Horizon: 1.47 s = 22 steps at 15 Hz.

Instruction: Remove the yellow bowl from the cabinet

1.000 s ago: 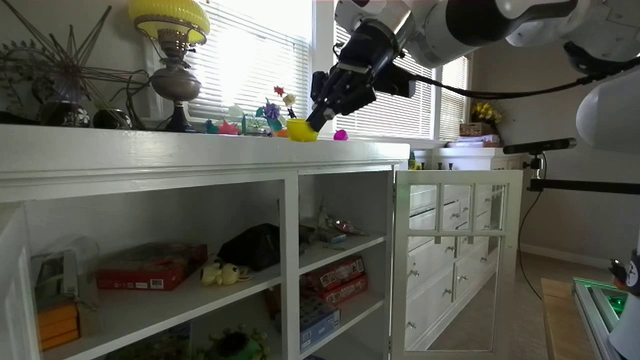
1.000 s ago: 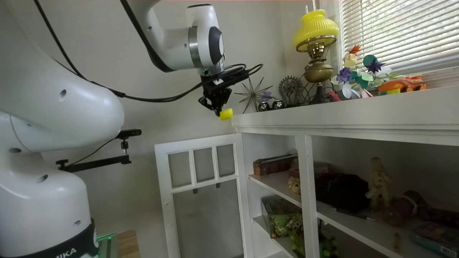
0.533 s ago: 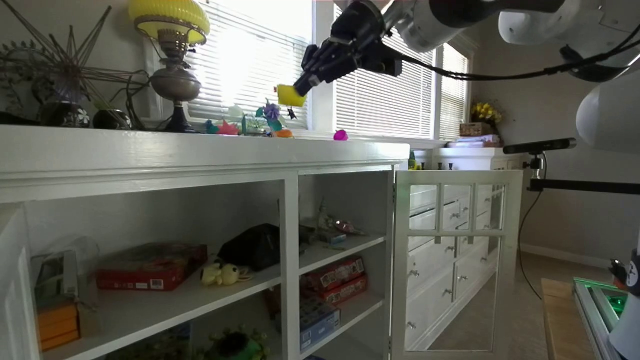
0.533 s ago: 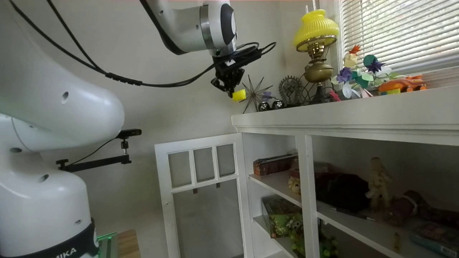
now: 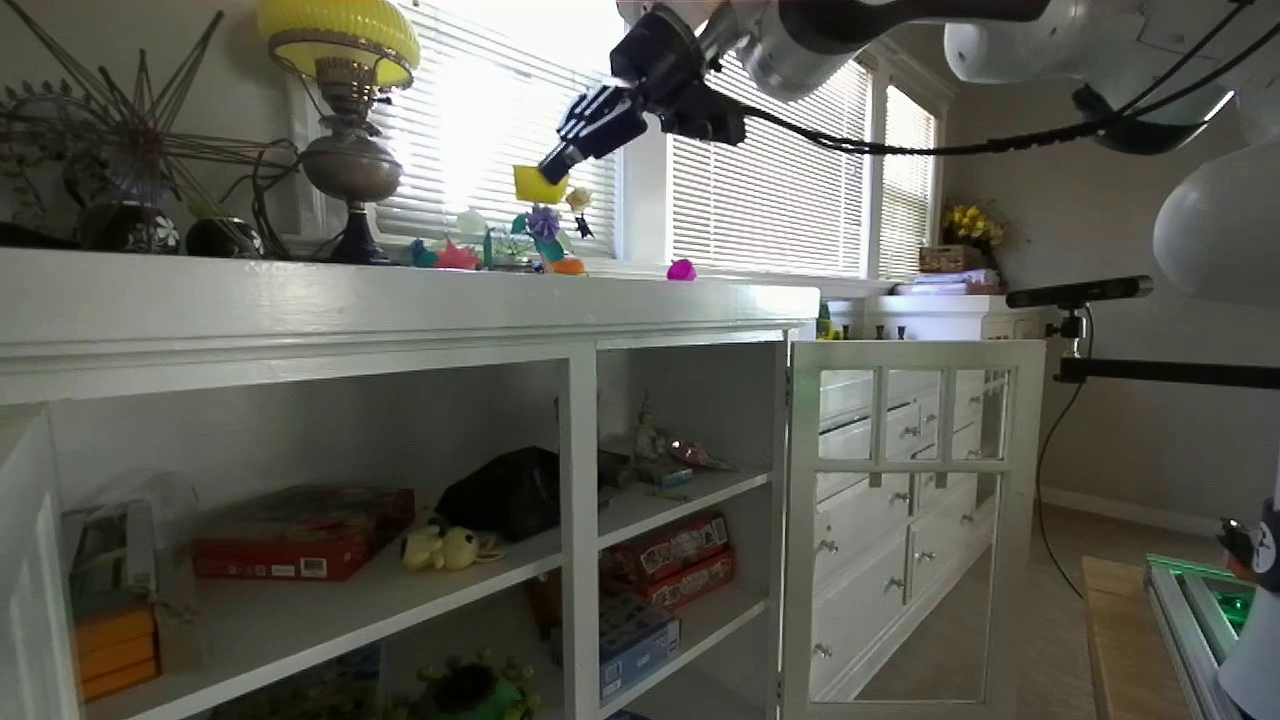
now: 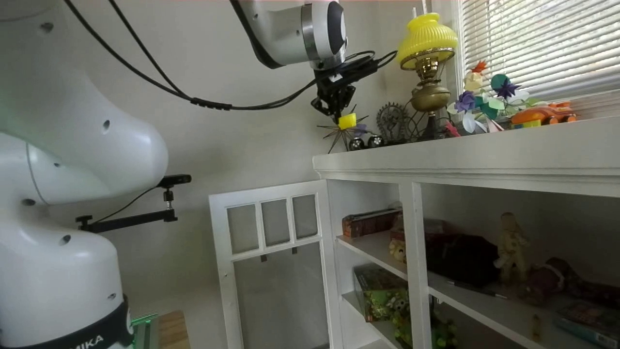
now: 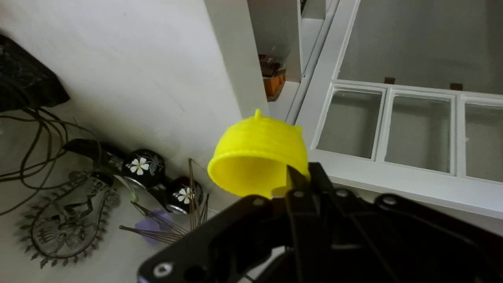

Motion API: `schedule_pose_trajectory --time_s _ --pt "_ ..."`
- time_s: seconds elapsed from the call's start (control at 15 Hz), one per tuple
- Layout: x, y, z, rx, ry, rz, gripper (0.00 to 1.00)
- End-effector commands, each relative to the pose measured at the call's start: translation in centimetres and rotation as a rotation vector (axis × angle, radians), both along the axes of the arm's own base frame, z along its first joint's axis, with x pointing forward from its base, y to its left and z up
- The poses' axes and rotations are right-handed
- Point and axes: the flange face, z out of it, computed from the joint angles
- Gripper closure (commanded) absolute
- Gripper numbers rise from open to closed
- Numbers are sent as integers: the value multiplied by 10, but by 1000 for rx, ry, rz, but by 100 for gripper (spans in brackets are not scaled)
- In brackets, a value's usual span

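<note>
Your end effector (image 7: 307,177) pinches the yellow bowl (image 7: 259,137) by its rim, higher than the white cabinet (image 5: 400,310): lift-off done, set-down on top of it (presumably) remains.

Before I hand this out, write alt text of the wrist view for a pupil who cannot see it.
A yellow bowl is pinched at its rim between black jaws. Behind it, a white cabinet spans the upper left and a paned door stands open at right. Two flowered black ornaments appear lower left.

Yellow bowl (image 7: 259,137) smooth plastic; cabinet (image 5: 400,305) glossy paint; lamp base (image 6: 430,99) metal.
</note>
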Motion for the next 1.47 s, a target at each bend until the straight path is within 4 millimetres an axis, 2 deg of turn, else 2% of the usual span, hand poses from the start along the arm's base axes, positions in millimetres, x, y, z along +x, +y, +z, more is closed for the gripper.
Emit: schedule_pose_trajectory --time_s 0.0,0.6,0.93,1.4 --pt "33 2 6 -18 18 -70 98" --pt "73 -17 -11 -7 64 -151 98" --pt "88 -24 -24 6 97 -178 98" --pt "103 -32 -33 18 134 -216 98"
